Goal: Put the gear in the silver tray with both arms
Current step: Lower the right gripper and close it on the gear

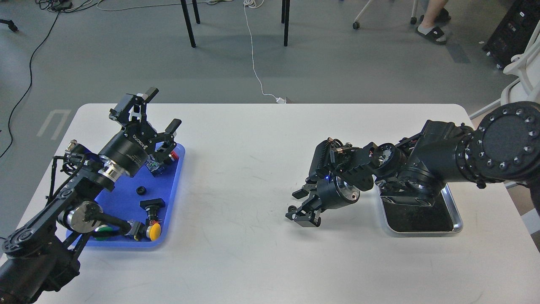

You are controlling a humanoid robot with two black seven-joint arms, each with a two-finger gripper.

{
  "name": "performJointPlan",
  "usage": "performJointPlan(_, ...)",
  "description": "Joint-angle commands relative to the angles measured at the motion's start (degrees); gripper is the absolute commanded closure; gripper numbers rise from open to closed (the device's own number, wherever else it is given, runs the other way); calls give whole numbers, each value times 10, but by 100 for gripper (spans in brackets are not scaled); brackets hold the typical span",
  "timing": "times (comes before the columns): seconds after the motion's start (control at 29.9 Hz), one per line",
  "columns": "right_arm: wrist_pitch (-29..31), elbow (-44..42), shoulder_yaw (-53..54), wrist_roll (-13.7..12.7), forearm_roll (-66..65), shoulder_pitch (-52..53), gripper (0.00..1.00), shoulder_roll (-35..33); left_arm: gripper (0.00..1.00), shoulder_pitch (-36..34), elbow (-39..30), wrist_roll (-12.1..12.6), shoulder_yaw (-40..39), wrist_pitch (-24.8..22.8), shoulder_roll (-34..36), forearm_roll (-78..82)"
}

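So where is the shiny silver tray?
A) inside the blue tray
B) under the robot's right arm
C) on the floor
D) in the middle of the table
B: the silver tray lies on the white table partly beneath the right arm, far from the blue tray.

- Left claw (154, 110) spread wide above the blue tray (124, 196)
- Right claw (300, 207) holds a small gear (291, 208) over the table (244, 169), left of the silver tray (453, 211)

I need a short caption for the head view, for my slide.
Right claw holds a small gear near the silver tray; open left claw above the blue tray.
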Motion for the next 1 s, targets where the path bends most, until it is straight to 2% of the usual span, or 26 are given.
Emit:
performJointPlan(0.0,0,0,-1,0,1,-2,44,0,2,-1,0,0,0,0,1,0)
performJointPlan(0.1,0,0,-1,0,11,-7,45,0,2,0,0,0,0,0,1,0)
performJointPlan(0.17,0,-1,-1,0,13,-9,51,0,2,0,0,0,0,0,1,0)
performJointPlan(0.64,0,-4,-1,0,17,-16,57,0,2,0,0,0,0,0,0,0)
performJointPlan(0.7,1,-6,-2,0,17,-17,66,0,2,0,0,0,0,0,1,0)
performJointPlan(0.77,1,-6,-2,0,17,-17,67,0,2,0,0,0,0,0,1,0)
performJointPlan(0.97,2,-7,-2,0,17,-17,78,0,2,0,0,0,0,0,1,0)
